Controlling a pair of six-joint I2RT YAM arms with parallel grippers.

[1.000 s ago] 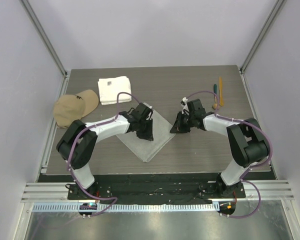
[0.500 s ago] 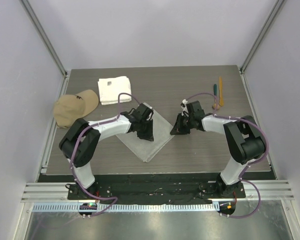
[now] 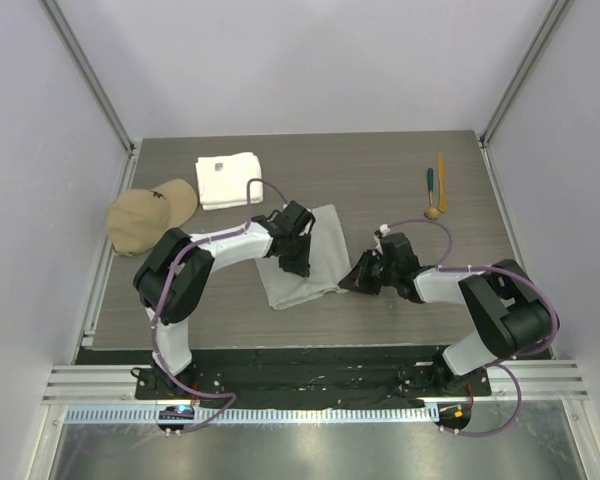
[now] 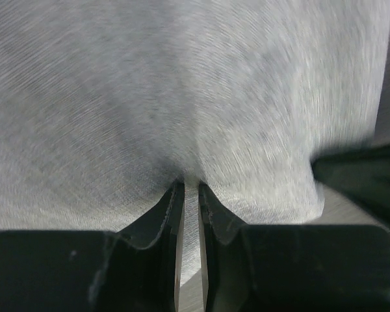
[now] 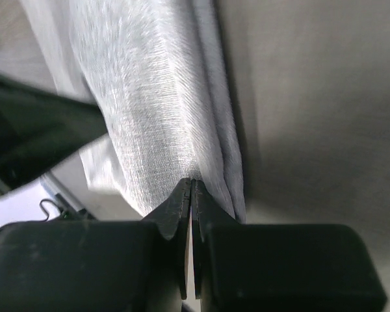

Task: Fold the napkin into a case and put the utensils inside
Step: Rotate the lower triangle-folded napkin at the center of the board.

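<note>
The left end effector (image 4: 190, 188) is nipping a pucker of the napkin (image 3: 325, 255) in nearly closed jaws, while the right end effector (image 5: 190, 184) is clamping shut on its doubled edge, seemingly to hold the cloth taut for folding. The utensils (image 3: 430, 185) are lying close together at the far right of the table (image 3: 380, 170), untouched.

Fingers (image 5: 174, 211) of the right gripper (image 5: 191, 183) tight on the napkin (image 5: 153, 110) fold.
</note>
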